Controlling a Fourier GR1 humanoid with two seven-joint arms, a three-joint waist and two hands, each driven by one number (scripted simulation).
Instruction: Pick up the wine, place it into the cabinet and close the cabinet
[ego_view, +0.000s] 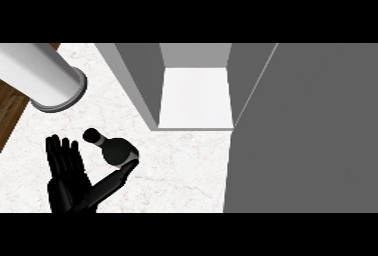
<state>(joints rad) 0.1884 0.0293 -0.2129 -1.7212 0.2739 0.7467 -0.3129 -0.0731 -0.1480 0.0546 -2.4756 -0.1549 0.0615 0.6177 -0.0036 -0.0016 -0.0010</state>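
Note:
The wine bottle (117, 151) is dark, with its round cap toward the upper left, and it rests on the white marble counter (184, 170) left of centre. My left hand (68, 190) is at the lower left, just left of the bottle. Its fingers (63, 155) are straight and point away from me, and its thumb (112, 181) stretches out to the bottle's lower side. Nothing is curled round the bottle. The grey cabinet (136, 80) stands behind the bottle with a bare white floor (196, 97) inside. Its grey door (303, 140) is swung open at the right. My right hand does not show.
A large white cylinder (44, 77) lies at the upper left, over the counter's edge and the brown wood floor (11, 110). The open door panel covers the whole right side of the view.

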